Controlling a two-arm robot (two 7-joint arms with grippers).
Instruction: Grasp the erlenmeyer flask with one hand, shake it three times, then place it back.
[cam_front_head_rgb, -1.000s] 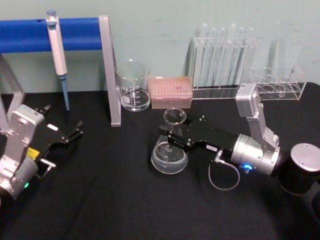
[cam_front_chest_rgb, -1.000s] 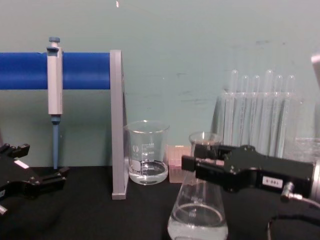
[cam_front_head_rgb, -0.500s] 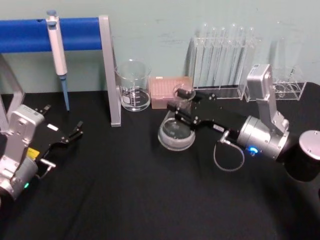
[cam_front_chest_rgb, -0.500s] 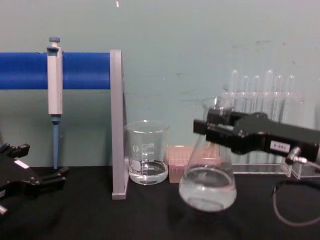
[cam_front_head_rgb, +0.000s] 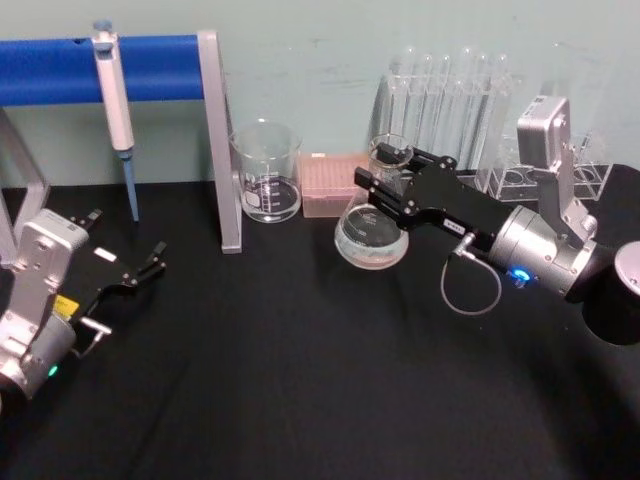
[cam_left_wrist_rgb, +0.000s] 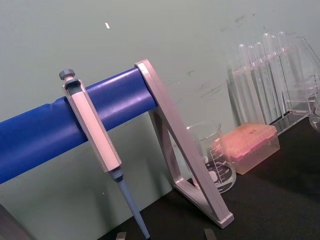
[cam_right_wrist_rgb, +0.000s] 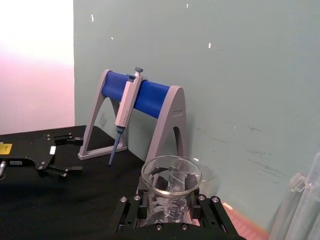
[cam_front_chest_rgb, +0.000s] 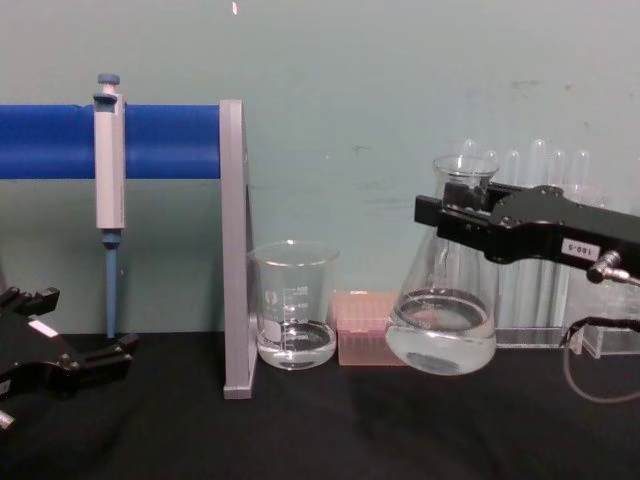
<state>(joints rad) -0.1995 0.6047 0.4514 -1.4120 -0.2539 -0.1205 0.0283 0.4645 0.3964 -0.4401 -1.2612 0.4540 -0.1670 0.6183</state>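
My right gripper (cam_front_chest_rgb: 453, 213) grips the erlenmeyer flask (cam_front_chest_rgb: 443, 285) by its neck, body hanging airborne below the jaws; my left gripper (cam_front_head_rgb: 128, 262) rests open, well aside. If I shake hard, the glass may slip or the liquid (cam_front_chest_rgb: 440, 345) slosh out.

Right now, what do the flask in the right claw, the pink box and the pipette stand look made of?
Erlenmeyer flask, gripped at the neck by the right claw: clear glossy glass, liquid visible through it. Pink box: translucent plastic, probably. Pipette stand: matte grey upright, metal or plastic; smooth blue bar, unclear.
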